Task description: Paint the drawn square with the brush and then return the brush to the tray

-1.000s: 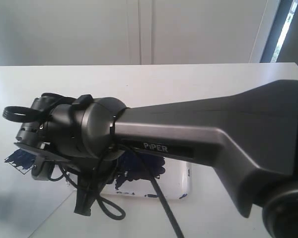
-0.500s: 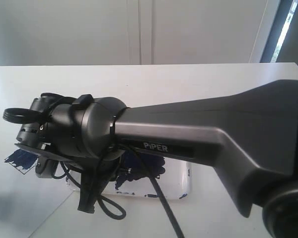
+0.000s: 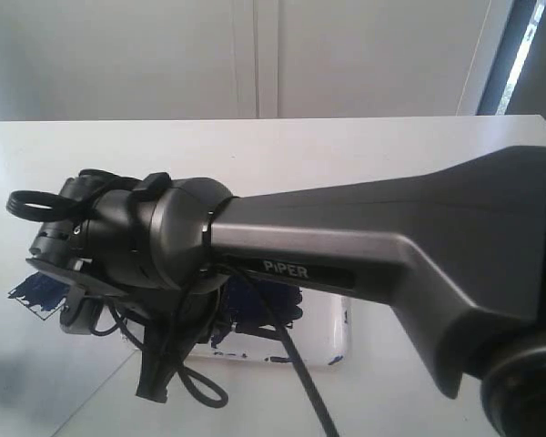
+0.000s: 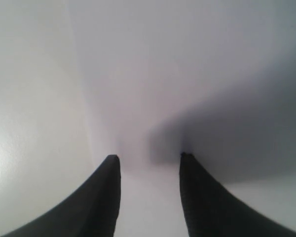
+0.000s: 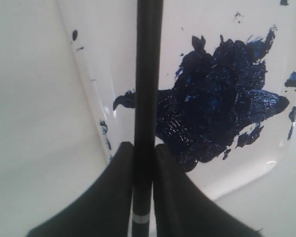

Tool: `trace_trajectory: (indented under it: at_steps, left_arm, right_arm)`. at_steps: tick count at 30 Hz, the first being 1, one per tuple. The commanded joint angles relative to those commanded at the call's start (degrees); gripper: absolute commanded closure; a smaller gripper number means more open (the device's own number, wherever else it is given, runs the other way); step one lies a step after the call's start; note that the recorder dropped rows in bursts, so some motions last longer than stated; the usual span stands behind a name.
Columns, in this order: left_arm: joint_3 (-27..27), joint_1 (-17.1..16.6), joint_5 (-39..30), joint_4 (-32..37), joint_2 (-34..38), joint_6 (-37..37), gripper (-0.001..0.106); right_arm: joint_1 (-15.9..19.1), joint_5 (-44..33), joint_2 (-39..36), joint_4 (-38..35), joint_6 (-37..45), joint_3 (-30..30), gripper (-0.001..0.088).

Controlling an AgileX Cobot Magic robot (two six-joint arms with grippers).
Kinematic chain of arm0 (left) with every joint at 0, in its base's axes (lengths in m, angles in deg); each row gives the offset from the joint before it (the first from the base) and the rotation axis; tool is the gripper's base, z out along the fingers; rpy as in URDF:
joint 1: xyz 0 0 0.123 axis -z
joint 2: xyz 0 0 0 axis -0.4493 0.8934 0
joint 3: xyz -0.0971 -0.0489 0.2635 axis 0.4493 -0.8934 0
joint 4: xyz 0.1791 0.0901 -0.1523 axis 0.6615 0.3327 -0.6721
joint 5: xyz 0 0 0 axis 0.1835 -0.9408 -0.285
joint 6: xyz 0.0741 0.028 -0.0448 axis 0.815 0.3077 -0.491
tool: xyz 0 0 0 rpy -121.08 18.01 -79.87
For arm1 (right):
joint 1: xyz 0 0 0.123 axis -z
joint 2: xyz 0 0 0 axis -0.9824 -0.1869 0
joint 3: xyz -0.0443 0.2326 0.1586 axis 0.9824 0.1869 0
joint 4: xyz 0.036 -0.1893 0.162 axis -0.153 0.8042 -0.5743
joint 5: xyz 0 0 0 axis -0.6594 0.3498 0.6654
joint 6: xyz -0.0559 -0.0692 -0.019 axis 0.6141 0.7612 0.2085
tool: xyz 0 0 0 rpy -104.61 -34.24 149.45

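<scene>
In the right wrist view my right gripper [image 5: 143,145] is shut on the brush [image 5: 148,74], a straight black stick that runs out from between the fingers over the tray [image 5: 89,74]. The tray's large blue-black paint blot [image 5: 217,113] lies just beside the stick. The brush tip is out of the frame. In the exterior view the right arm's wrist [image 3: 155,246] hangs over the tray [image 3: 337,341] and hides its jaws. The drawn square [image 3: 38,289] shows as a dark blue smeared patch left of the wrist. My left gripper [image 4: 149,158] is open over a bare white surface.
The right arm's grey forearm [image 3: 391,237] crosses the exterior view from the right. Black cable loops [image 3: 196,387] hang under the wrist. Everything stands on a white table [image 3: 346,150], whose far edge meets a pale wall.
The right wrist has rocked slightly and stayed at about the same height over the tray. The brush stays gripped.
</scene>
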State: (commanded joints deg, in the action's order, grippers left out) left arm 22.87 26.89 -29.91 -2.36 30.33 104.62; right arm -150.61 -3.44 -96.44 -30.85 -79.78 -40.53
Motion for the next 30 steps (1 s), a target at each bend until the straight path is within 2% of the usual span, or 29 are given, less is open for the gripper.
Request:
trace_trajectory:
  at_steps: [30]
  left_arm:
    - [0.0,0.0,0.12,-0.09,0.0,0.0,0.06]
  right_arm:
    - [-1.19,1.93,0.0,-2.64,3.21,0.0,0.0868]
